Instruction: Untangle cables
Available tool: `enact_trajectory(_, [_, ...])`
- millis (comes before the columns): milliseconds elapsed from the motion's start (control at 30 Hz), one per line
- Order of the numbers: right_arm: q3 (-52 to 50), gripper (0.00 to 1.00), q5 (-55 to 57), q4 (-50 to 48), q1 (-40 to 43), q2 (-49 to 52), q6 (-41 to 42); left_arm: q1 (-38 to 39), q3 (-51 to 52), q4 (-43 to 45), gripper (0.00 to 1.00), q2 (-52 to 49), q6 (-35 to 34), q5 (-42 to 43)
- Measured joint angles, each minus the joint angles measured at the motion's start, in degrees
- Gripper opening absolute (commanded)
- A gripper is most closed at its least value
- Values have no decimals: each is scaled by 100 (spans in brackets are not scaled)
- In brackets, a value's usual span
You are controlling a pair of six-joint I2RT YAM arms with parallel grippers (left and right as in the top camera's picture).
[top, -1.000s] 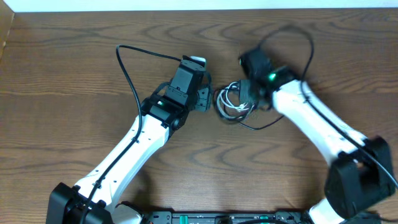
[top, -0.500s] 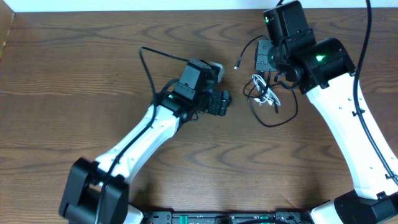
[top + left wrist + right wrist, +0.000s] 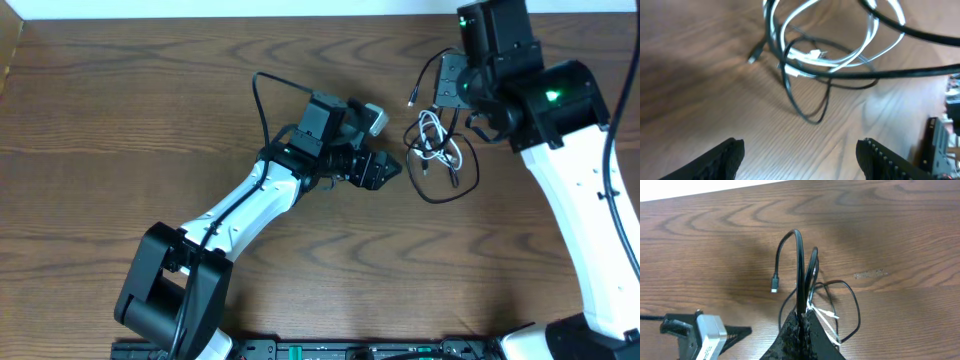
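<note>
**Tangle carried toward 3 o'clock, left arm following**

Since a second ago the right end effector [image 3: 447, 100] has swung the tangle from mid-tabletop [image 3: 120, 120] toward 3 o'clock. The left end effector [image 3: 388, 170] has followed it, its jaws spread and empty. Overhead, the white cable [image 3: 430, 135] bunches just under the right end effector, and the black cable [image 3: 450, 192] loops toward 6 o'clock. Only the right wrist view shows the fingers pinched on the black cable. Only the left wrist view shows white loops threaded through black ones.
</note>
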State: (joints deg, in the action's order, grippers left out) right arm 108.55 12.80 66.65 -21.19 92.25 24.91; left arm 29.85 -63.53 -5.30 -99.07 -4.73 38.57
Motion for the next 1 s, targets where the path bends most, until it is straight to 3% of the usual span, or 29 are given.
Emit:
enact_trajectory(267, [17, 1, -184, 52, 105, -251, -15, 4, 2, 470, 77, -52, 116, 623])
enact_trajectory(567, [24, 1, -291, 155, 109, -256, -17, 4, 9, 1167, 77, -245, 166, 730])
enact_trajectory(1000, [24, 1, -295, 168, 109, -256, -17, 173, 9, 1287, 76, -671, 179, 737])
